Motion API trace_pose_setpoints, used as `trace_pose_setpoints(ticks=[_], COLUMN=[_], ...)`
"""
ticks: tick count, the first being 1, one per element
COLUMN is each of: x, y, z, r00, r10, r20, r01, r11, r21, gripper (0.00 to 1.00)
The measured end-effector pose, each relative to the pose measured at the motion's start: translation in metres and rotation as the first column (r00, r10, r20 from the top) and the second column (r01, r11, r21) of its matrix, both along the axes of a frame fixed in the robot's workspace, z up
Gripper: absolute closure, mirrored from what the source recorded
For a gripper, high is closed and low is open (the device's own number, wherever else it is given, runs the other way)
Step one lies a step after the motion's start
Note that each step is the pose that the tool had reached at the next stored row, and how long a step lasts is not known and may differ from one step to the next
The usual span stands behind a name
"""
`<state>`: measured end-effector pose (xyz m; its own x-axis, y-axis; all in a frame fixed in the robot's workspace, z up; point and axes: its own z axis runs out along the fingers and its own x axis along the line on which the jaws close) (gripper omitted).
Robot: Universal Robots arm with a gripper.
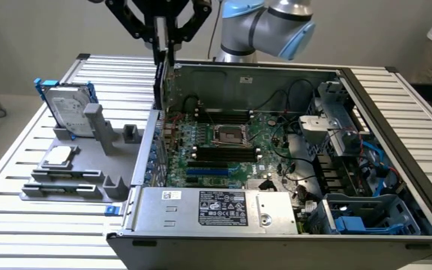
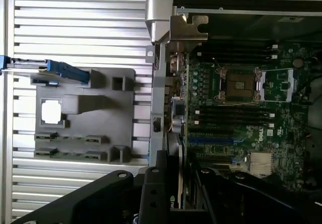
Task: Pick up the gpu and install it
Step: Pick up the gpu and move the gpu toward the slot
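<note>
The gpu (image 1: 158,84) is black, the motherboard (image 1: 257,132) green, the holder (image 1: 88,163) grey, the table (image 1: 36,225) ribbed silver.

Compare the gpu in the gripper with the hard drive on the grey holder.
The gpu hangs in the gripper at the wall of the case; the hard drive stands in the grey holder on the table. The gpu looks dark and thin, edge-on; the hard drive shows a silver labelled face in a blue frame. Both are upright.

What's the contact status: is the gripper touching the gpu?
Touching. In the exterior view the gpu hangs upright and edge-on, its top end clamped between the fingers of the gripper, which is shut on it.
</note>
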<state>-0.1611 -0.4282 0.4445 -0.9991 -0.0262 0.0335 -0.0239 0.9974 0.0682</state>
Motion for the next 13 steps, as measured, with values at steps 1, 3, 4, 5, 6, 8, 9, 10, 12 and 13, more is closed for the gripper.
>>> trace_pose_setpoints(ticks=[1, 3, 4, 5, 6, 8, 9, 10, 12, 13], x=[0.005, 0.014, 0.018, 0.023, 0.027, 0.036, 0.041, 0.045, 0.055, 0.059], y=[0.0000, 0.0000, 0.0000, 0.0000, 0.0000, 0.0000, 0.0000, 0.0000, 0.0001, 0.0002], z=[-0.0006, -0.0031, -0.0047, -0.0065, -0.0085, -0.0121, -0.0139, -0.0156, -0.0193, -0.0211], r00=[1.0000, 1.0000, 1.0000, 1.0000, 1.0000, 1.0000, 1.0000, 1.0000, 1.0000, 1.0000], r10=[0.000, 0.000, 0.000, 0.000, 0.000, 0.000, 0.000, 0.000, 0.000, 0.000], r20=[0.0001, 0.0001, 0.0000, 0.0000, 0.0001, 0.0001, 0.0000, 0.0000, 0.0001, 0.0001], r01=[0.000, 0.000, 0.000, 0.000, 0.000, 0.000, 0.000, 0.000, 0.000, 0.000], r11=[1.0000, 1.0000, 1.0000, 1.0000, 1.0000, 1.0000, 1.0000, 1.0000, 1.0000, 0.9999], r21=[0.0001, -0.0005, -0.0013, -0.0022, -0.0032, -0.0051, -0.0062, -0.0073, -0.0094, -0.0103], gripper=[0.74, 0.74, 0.74, 0.74, 0.74, 0.74, 0.74, 0.74, 0.74, 0.74])
